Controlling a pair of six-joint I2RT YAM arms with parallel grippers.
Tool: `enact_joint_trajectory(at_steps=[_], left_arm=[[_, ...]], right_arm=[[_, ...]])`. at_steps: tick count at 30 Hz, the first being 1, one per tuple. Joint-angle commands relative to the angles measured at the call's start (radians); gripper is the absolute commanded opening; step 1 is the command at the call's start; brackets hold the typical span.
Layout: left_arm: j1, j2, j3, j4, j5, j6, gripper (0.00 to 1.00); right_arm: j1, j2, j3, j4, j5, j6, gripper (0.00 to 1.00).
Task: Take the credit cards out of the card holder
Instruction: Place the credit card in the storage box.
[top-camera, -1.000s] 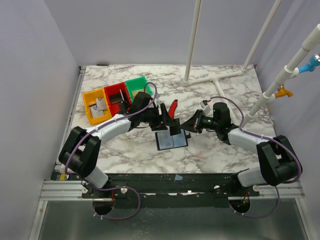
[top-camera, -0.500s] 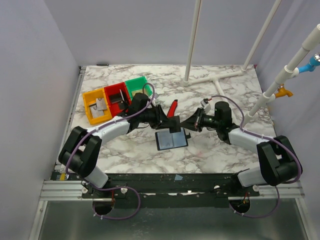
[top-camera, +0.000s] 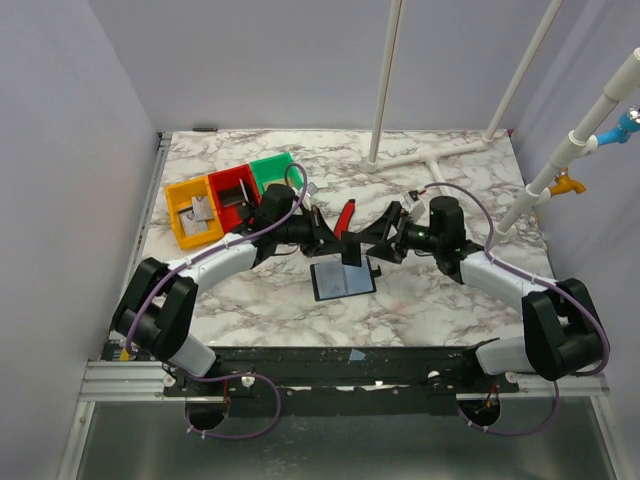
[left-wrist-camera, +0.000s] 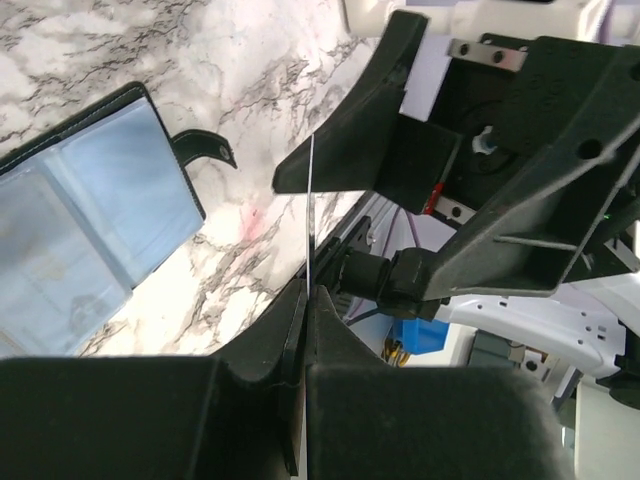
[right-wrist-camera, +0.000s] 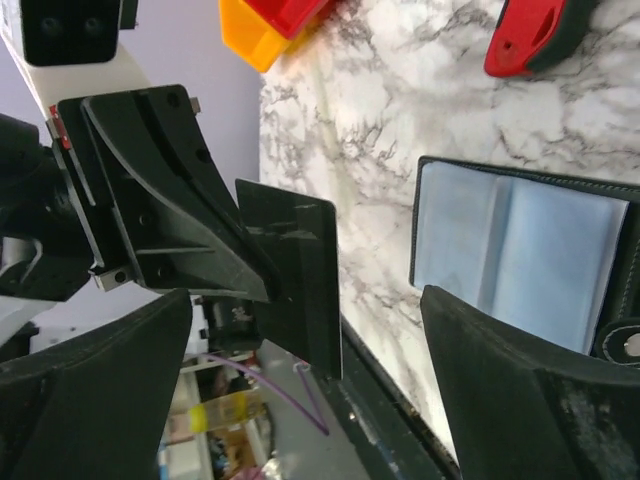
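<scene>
Left pincer (top-camera: 341, 247) clamps credit card (right-wrist-camera: 295, 285) | right pincer (top-camera: 373, 243) agape | card holder (top-camera: 343, 281) lies open

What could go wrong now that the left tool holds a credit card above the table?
The left tool pinches the credit card only by one edge, so it might slip and fall. The open right tool is very near; a bump could knock the credit card loose.

1. Nothing readable in any view, tbh: no text, brand or number.
2. The credit card (right-wrist-camera: 295, 270) shows a plain dark face.
3. The card holder (right-wrist-camera: 520, 255) at its 6 o'clock has blank bluish pockets.
</scene>
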Motion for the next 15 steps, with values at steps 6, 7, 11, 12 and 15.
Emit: enact_joint_trajectory(at_steps=[6, 7, 11, 12, 15], left_arm=[[0.047, -0.130, 0.118, -0.334, -0.226, 0.154, 0.00], [0.061, -0.141, 0.133, -0.383, -0.262, 0.180, 0.00], [0.145, -0.175, 0.193, -0.524, -0.366, 0.255, 0.00], [0.170, -0.177, 0.219, -0.559, -0.402, 0.277, 0.00], [0.236, -0.169, 0.290, -0.656, -0.518, 0.336, 0.00]], right_arm=[[0.004, -0.064, 0.088, -0.260, 0.188, -0.152, 1.00], [0.005, -0.065, 0.096, -0.285, 0.198, -0.163, 1.00], [0.003, -0.075, 0.109, -0.341, 0.233, -0.197, 1.00], [0.004, -0.077, 0.109, -0.344, 0.235, -0.199, 1.00], [0.005, -0.074, 0.111, -0.350, 0.231, -0.207, 1.00]])
